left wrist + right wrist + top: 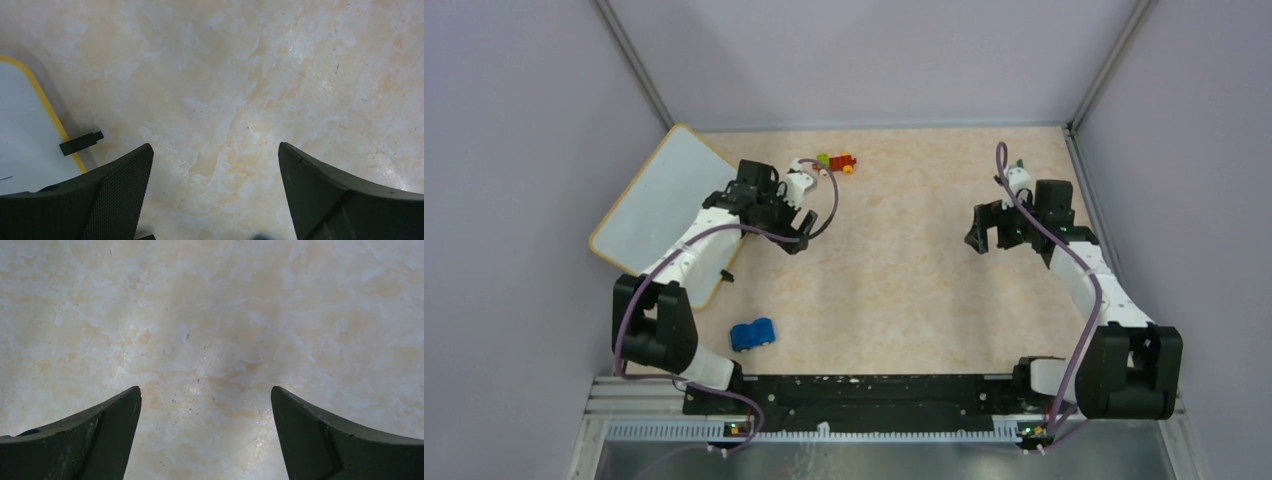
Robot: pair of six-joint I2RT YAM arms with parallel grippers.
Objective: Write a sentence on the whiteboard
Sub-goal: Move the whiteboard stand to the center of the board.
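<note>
Marbled beige tabletop point(904, 290) is enclosed by pale lilac walls point(514, 120). The whiteboard point(649, 205) is seen at the far left. The left gripper point(215, 150) and right gripper point(206, 390) are spread wide, nothing held.

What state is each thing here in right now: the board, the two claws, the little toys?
whiteboard: sits askew at the left, no writing that I can make out.
left gripper: open, empty, over the table beside the board's edge.
right gripper: open, empty, over the table.
blue toy car: on the table, untouched.
coloured blocks: near the far edge, untouched.
</note>
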